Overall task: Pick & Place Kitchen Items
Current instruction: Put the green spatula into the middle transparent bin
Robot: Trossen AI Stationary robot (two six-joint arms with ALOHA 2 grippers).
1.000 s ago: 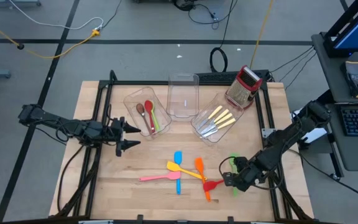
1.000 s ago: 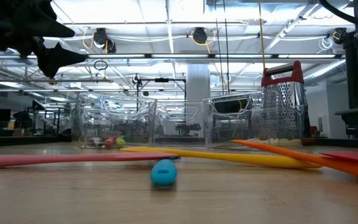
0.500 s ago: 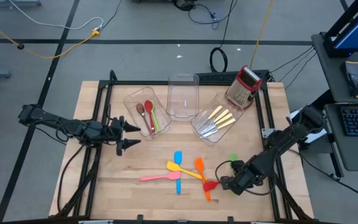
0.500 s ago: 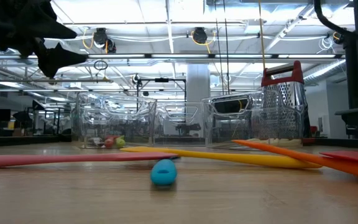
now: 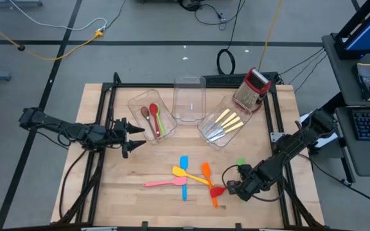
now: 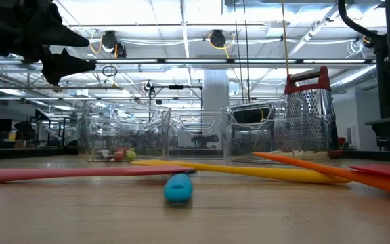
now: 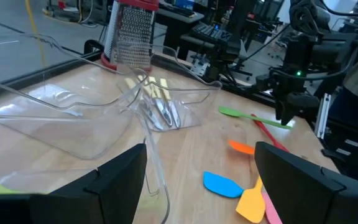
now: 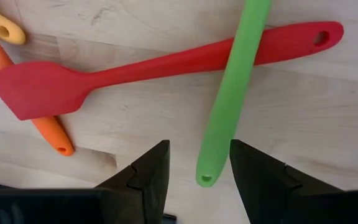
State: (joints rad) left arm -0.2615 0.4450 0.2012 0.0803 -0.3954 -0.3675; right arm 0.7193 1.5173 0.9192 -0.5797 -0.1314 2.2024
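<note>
Wooden counter [image 5: 108, 186] boards carry three clear bins [image 5: 189, 99] toward twelve o'clock, with a box grater [image 5: 252, 90] at about one o'clock. At roughly five o'clock the right claw [image 8: 194, 163] hangs low with its fingers parted, not gripping, the green spatula [image 8: 232, 93] handle end lying between them and crossing over the red spatula [image 8: 104, 76]. An orange spatula [image 8: 39, 118] lies just beside. At nine o'clock the left claw [image 5: 133, 136] waits spread wide, empty, near the bin of spoons [image 5: 153, 119].
</note>
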